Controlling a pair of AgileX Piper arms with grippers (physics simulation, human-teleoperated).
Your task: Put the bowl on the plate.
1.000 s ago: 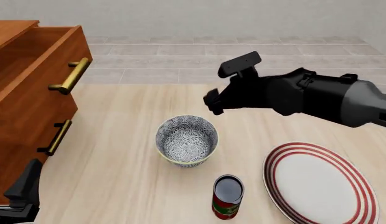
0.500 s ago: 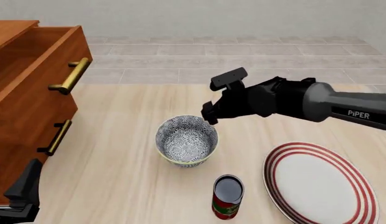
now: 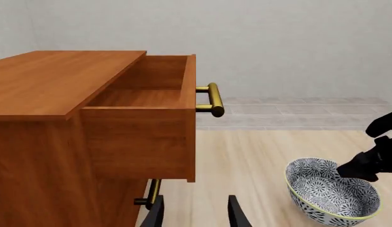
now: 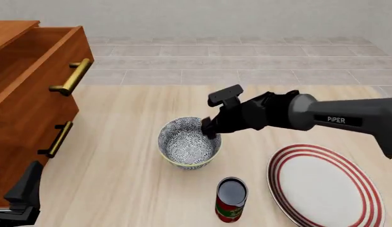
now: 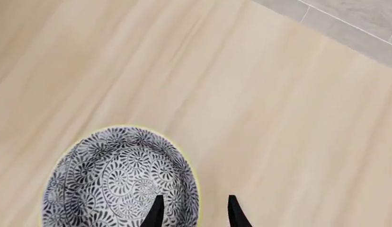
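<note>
My right claw [image 4: 210, 128] sits at the centre of the front view, tips down at the bowl's right rim; in the right wrist view my two fingertips [image 5: 157, 211] stand apart, released, one over the patterned inside and the other outside the pale rim, which lies in the gap between them (whether either tip touches the rim I cannot tell). The bowl [image 4: 190, 142] rests upright on the table [image 4: 120, 156], just left of centre in the front view; the plate [image 4: 324, 185] lies flat at the lower right, well apart from the bowl and bare. A red can [image 4: 231, 199] stands at the bottom centre, between bowl and plate. My left claw [image 3: 194, 215] hangs at the lower left beside the wooden drawer cabinet [image 4: 31, 94], fingers parted, holding nothing; the top drawer is pulled out.
</note>
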